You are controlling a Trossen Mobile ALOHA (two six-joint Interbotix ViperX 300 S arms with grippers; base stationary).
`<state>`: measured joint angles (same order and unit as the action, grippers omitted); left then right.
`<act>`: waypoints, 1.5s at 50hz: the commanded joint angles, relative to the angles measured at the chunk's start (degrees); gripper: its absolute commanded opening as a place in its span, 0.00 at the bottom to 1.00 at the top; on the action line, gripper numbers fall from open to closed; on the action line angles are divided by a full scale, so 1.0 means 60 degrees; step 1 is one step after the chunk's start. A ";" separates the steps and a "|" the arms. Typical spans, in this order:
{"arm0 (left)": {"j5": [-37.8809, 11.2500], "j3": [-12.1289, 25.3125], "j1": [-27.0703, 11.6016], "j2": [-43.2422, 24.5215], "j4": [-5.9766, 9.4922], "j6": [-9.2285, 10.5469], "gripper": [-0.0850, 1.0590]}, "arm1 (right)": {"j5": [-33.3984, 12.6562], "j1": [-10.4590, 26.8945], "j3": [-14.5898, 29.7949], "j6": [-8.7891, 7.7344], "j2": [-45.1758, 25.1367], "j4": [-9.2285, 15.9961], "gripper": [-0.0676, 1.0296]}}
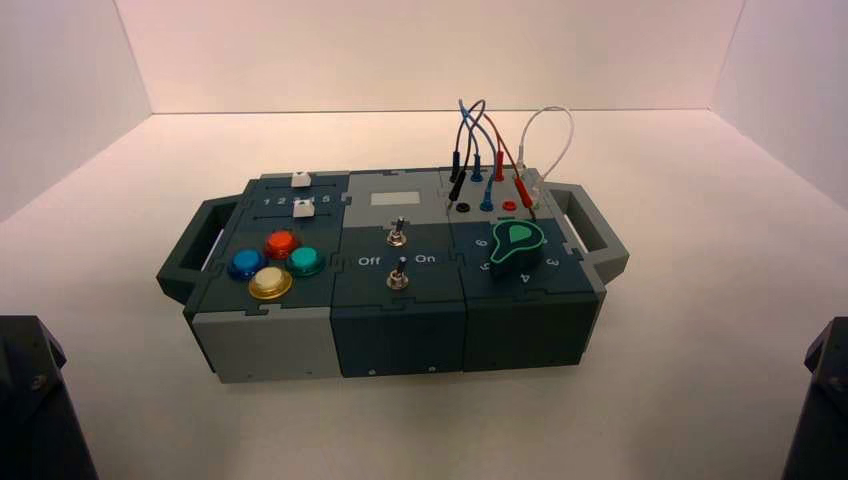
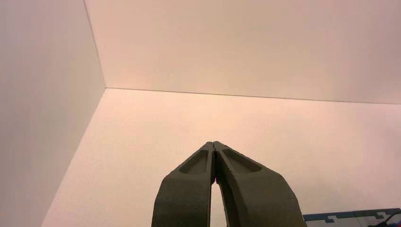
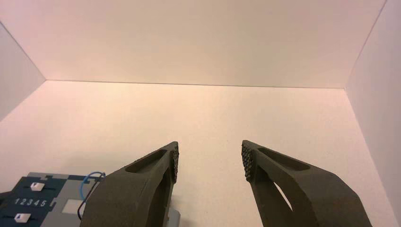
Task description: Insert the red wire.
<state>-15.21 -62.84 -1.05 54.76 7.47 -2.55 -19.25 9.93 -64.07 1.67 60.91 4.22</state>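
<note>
The red wire (image 1: 498, 166) is at the back right of the box (image 1: 400, 320), among the black, blue and white wires. One red plug stands upright in the socket panel, and its thin cable runs down toward the green knob (image 1: 517, 243). A red socket (image 1: 509, 206) shows in the front row of that panel. My left gripper (image 2: 214, 143) is shut on nothing, over bare floor far from the box. My right gripper (image 3: 210, 156) is open and holds nothing, and the red wire is out of its view.
Both arms are parked at the near corners, left (image 1: 30, 400) and right (image 1: 822, 400). The box carries coloured buttons (image 1: 275, 262), two toggle switches (image 1: 397, 252) and white sliders (image 3: 30, 202). White walls close in the back and both sides.
</note>
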 commanded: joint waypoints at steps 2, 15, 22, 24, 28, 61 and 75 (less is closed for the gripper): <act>0.0103 0.0161 0.0044 -0.0044 -0.0015 -0.0044 0.05 | 0.0059 -0.0029 0.0220 0.0044 -0.0044 0.0029 0.70; 0.0059 0.0161 0.0044 -0.0029 0.0029 -0.0029 0.05 | -0.0029 -0.0029 0.0220 0.0044 -0.0059 0.0029 0.70; -0.0220 0.0176 -0.0234 -0.0161 0.0029 0.0000 0.05 | -0.0527 0.0015 0.0308 0.0029 -0.0396 0.0249 0.70; -0.0293 0.0190 -0.0366 -0.0234 0.0029 -0.0015 0.05 | -0.0747 0.0044 0.0381 0.0015 -0.0615 0.0264 0.70; -0.0439 0.0234 -0.0850 -0.0513 0.0044 0.0000 0.05 | -0.1055 0.0073 0.0498 0.0000 -0.1011 0.0278 0.70; -0.2915 0.1260 -0.5522 -0.3677 0.0029 -0.0015 0.05 | -0.4746 0.1758 0.1919 -0.0234 -0.3428 0.0322 0.70; -0.3940 0.1626 -0.5757 -0.4219 0.0073 -0.0015 0.05 | -0.6738 0.3047 0.3018 -0.0425 -0.4775 0.0293 0.70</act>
<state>-37.79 -54.76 -35.33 29.53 7.73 -2.55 -58.10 25.93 -49.04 -0.62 33.31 5.89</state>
